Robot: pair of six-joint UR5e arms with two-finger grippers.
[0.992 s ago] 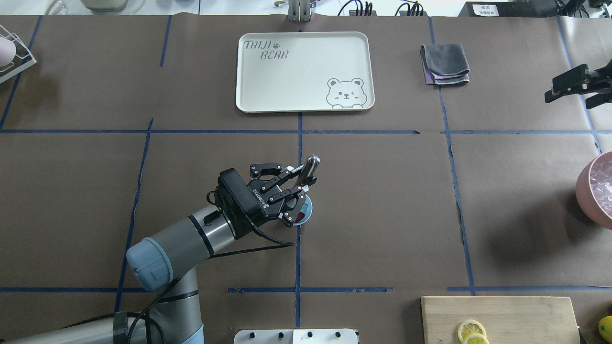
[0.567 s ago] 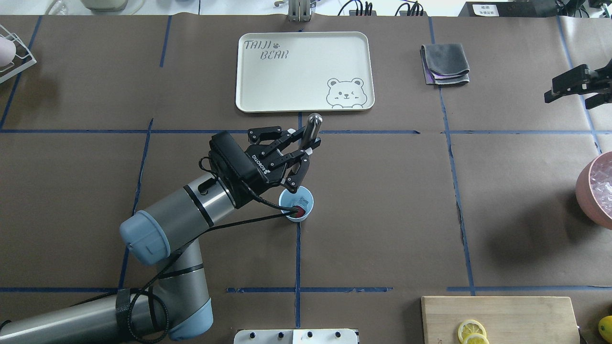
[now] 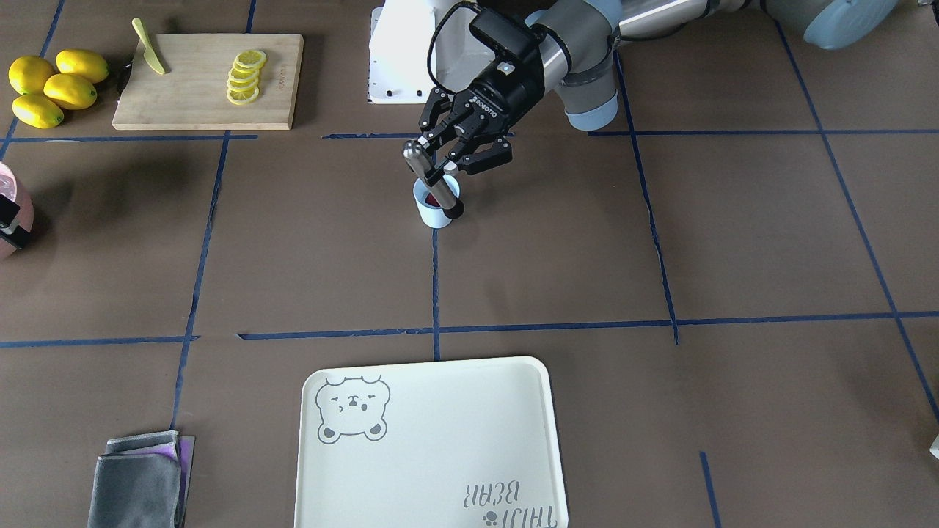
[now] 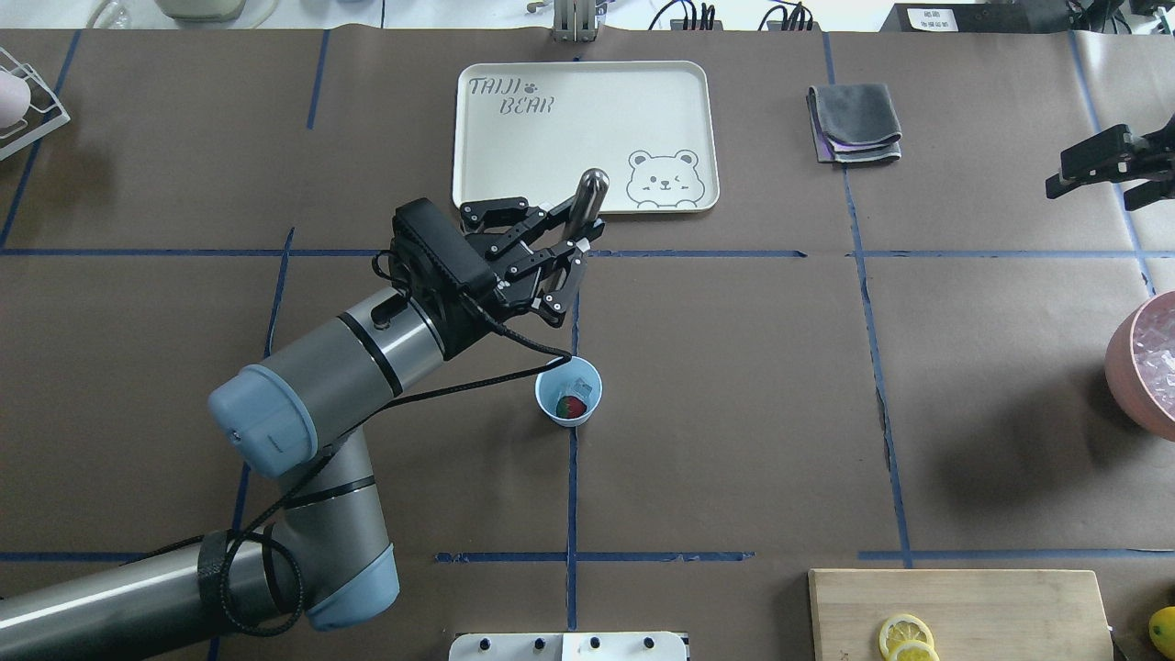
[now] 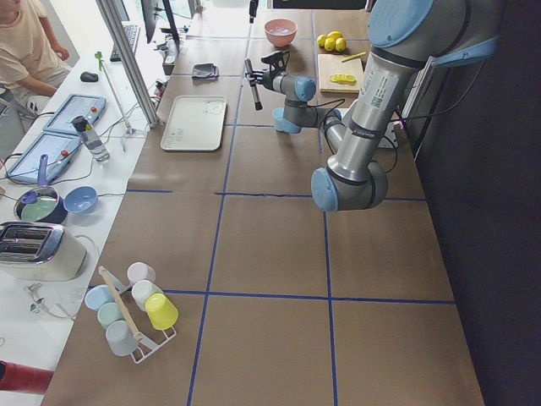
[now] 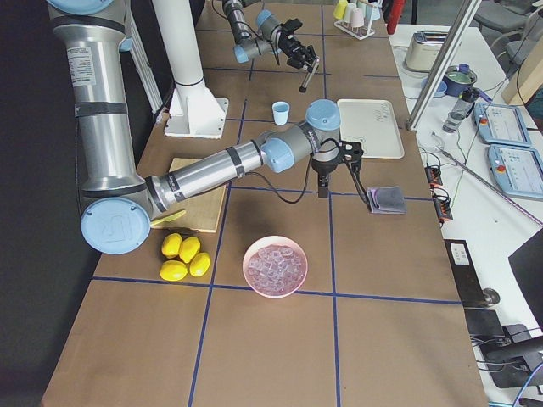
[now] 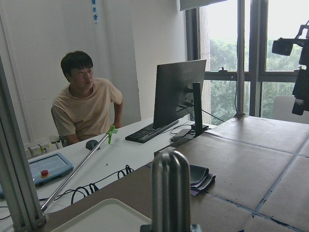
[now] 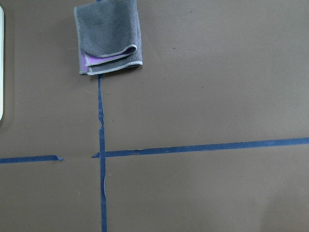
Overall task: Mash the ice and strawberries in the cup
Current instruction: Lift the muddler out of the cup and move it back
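Observation:
The pale-blue cup point(image 4: 569, 393) stands on a blue tape line at mid-table and also shows in the front view point(image 3: 433, 210). Inside it lie the red strawberry point(image 4: 571, 407) and a faint clear piece of ice point(image 4: 582, 384). My left gripper point(image 4: 567, 240) is shut on a metal muddler point(image 4: 586, 195), held tilted above the table between the cup and the tray, clear of the cup. The muddler's round top shows at the bottom of the left wrist view point(image 7: 170, 188). My right gripper point(image 4: 1097, 188) hangs open and empty at the far right edge.
A cream bear tray point(image 4: 514, 156) lies at the back centre and a folded grey cloth point(image 4: 854, 124) lies right of it. A pink bowl of ice point(image 4: 1147, 363) sits at the right edge. A cutting board with lemon slices point(image 4: 964, 610) sits front right.
My left gripper has lifted the muddler out of the cup and moved back toward the tray. The cup's inside now shows. The right arm has not moved.

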